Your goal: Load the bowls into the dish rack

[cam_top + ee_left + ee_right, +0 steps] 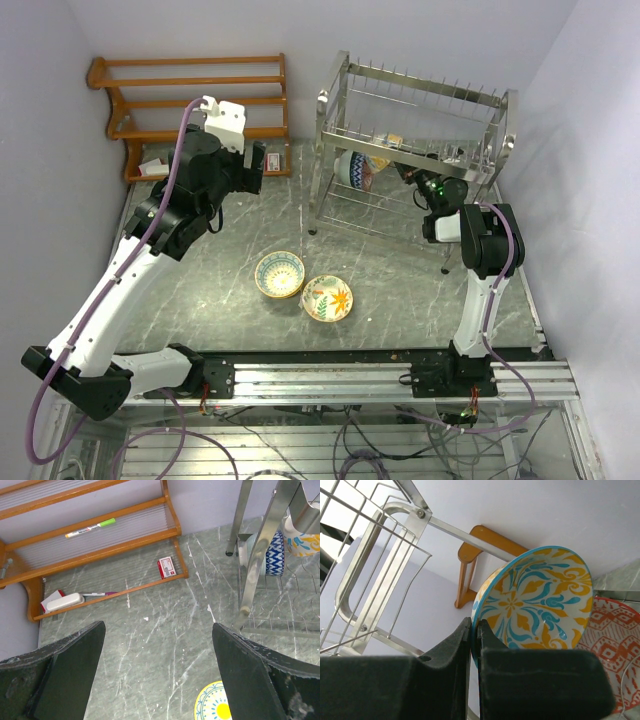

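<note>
**Thin rim pinch inside the rack: a slip is the worry**

The right gripper is almost fully closed, its jaws nipping the thin rim of a yellow-and-teal bowl held on edge. That hold is narrow. I judge the bowl could swivel or slide out if the arm jolts, and letting go before it sits between the prongs would likely let it topple. It could also knock the red-patterned bowl just beside it, on the right of the wrist view.

The held bowl rises from the fingertips inside the dish rack, at the far right of the table.

The left gripper hangs wide open and empty near the wooden shelf. A yellow-rimmed bowl and a leaf-painted bowl sit side by side near the middle — touching or nearly so, and well apart from both grippers.
</note>
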### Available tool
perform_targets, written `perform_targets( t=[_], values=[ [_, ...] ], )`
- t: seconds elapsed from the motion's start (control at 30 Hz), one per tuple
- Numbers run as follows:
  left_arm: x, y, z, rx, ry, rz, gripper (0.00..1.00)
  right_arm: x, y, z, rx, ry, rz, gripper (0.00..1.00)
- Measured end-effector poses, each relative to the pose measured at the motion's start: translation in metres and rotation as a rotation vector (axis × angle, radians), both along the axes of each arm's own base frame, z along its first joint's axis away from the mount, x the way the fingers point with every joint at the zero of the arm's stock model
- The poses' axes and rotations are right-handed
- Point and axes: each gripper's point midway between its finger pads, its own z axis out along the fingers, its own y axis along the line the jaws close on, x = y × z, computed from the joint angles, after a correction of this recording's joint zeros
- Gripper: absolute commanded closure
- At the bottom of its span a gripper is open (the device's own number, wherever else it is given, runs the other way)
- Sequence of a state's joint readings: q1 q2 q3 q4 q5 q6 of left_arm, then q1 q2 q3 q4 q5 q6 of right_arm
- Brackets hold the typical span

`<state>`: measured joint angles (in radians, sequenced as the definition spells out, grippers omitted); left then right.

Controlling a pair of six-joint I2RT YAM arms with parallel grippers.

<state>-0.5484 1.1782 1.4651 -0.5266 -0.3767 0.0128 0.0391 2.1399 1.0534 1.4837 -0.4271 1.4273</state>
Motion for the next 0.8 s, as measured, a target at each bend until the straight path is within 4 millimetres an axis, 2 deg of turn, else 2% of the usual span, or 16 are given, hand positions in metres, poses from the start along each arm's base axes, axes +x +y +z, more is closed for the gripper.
perform_targets(
  t=[0.8],
  values=[
    [0.006, -0.006, -0.009, 0.012, 0.021, -0.006, 0.01, 0.008, -0.012, -0.033, -0.068, 0.098, -0.059, 1.0]
  ],
)
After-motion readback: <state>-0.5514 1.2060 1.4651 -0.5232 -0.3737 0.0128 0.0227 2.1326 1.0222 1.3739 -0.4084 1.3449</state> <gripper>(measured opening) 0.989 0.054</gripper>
